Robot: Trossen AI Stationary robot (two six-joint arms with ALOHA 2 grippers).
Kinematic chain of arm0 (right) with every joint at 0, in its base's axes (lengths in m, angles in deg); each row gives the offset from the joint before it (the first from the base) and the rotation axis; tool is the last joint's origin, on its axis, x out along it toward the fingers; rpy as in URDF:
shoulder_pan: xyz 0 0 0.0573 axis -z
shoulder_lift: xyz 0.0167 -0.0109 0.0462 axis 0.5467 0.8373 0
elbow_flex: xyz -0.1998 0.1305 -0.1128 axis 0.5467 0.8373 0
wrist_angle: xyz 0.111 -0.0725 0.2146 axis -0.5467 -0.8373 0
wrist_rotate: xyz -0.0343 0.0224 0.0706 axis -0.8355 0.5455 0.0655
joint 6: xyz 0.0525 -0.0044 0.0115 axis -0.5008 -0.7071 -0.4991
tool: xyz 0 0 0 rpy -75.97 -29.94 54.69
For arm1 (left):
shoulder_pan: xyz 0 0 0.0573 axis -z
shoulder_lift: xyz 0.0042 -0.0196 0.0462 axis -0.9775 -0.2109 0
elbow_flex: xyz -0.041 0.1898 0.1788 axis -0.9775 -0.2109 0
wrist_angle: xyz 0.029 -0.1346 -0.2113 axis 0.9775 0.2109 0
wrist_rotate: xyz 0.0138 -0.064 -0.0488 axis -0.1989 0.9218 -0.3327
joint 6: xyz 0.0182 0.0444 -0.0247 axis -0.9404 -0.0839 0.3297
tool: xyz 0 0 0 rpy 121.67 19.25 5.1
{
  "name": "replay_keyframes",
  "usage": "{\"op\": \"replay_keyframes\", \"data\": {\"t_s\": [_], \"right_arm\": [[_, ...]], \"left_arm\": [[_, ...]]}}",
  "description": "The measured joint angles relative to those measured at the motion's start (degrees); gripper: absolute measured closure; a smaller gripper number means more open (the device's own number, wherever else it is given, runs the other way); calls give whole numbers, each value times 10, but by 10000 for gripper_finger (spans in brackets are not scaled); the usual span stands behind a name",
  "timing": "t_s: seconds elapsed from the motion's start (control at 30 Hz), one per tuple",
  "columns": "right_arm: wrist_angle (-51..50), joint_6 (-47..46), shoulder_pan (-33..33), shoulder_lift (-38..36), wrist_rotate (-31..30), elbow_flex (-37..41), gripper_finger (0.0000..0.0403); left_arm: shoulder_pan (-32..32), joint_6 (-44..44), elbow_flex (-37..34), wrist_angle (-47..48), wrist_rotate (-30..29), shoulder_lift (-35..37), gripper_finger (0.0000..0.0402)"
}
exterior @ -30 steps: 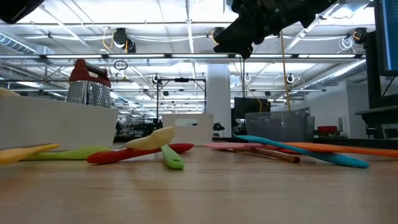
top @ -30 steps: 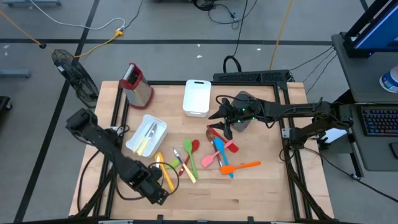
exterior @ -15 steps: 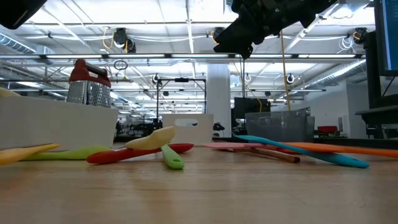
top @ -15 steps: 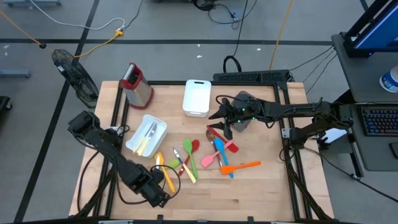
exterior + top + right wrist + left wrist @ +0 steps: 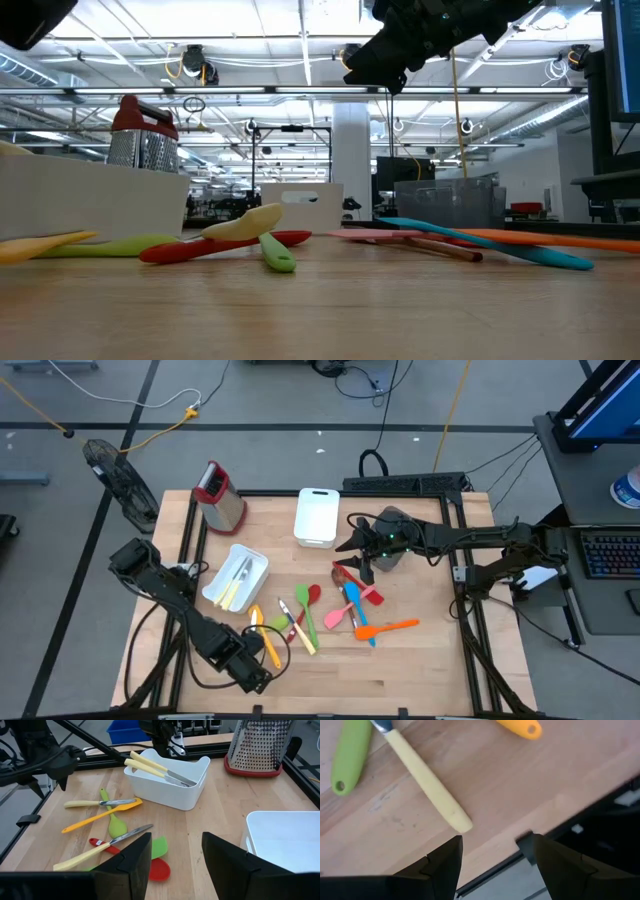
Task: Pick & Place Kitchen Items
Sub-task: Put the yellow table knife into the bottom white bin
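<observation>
Several kitchen items lie flat on the wooden table [image 5: 400, 670]: a green spoon [image 5: 303, 615], a red spoon [image 5: 312, 595], a blue spatula [image 5: 352, 605], an orange spatula [image 5: 390, 627], another orange one [image 5: 266, 642] and a pale-yellow-handled knife [image 5: 430, 785]. My left gripper [image 5: 258, 678] hangs open near the table's near edge, pointing steeply down; its fingers [image 5: 445, 865] stand just short of the knife handle's end and touch nothing. My right gripper [image 5: 352, 560] hovers open above the right-hand cluster, high over the table in the low view [image 5: 385, 60].
A white bin [image 5: 235, 578] holding pale-yellow-handled cutlery [image 5: 150, 767] stands left of centre. A second white bin [image 5: 316, 515] is at the far middle, and a steel grater [image 5: 218, 495] with a red top at the far left. Bare wood lies along the near edge.
</observation>
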Motion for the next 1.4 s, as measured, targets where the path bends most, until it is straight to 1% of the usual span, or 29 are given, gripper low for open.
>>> {"op": "replay_keyframes", "data": {"t_s": [0.17,0.43,0.7,0.93,1.03,1.17,1.27,1.4], "right_arm": [[0,0,0,0,0,0,236],[0,0,0,0,0,0,236],[0,0,0,0,0,0,236],[0,0,0,0,0,0,236],[0,0,0,0,0,0,236],[0,0,0,0,0,0,236],[0,0,0,0,0,0,236],[0,0,0,0,0,0,236]], "left_arm": [[1,68,-24,-5,-2,0,156],[7,135,-46,-31,0,0,156],[14,176,-76,-51,3,0,156],[25,226,-127,-139,3,0,156],[25,235,-141,-148,4,0,156],[25,235,-156,-148,30,0,156],[24,235,-169,-150,49,1,169],[25,231,-175,-156,42,2,211]]}}
